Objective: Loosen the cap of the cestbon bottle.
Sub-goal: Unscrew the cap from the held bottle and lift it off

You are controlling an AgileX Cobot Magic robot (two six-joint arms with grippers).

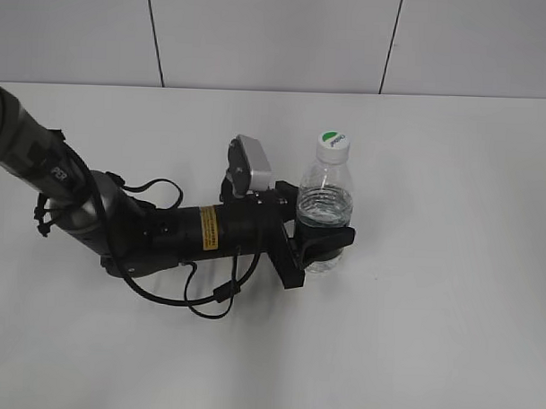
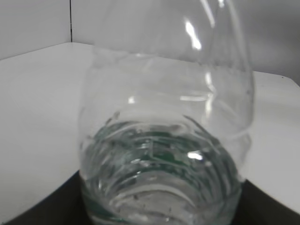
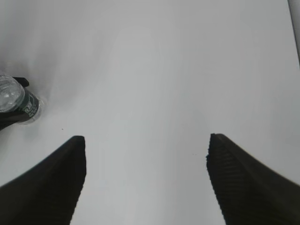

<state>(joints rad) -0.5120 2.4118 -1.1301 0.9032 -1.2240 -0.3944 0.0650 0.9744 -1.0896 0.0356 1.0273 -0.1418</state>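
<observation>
The cestbon bottle [image 1: 325, 202] stands upright on the white table, clear and ribbed. Its white cap [image 1: 332, 145] with a green patch sits on its neck. My left gripper [image 1: 321, 245] is shut on the bottle's lower body, its black fingers on either side. In the left wrist view the bottle [image 2: 161, 140] fills the frame and the fingers show only as dark corners at the bottom. My right gripper [image 3: 146, 157] is open and empty over bare table, far from the bottle, which shows small at the left edge of the right wrist view [image 3: 16, 101]. The right arm is out of the exterior view.
The white table [image 1: 449, 291] runs to a pale tiled wall at the back. My left arm [image 1: 120, 222] with its looped black cables lies across the table's left half.
</observation>
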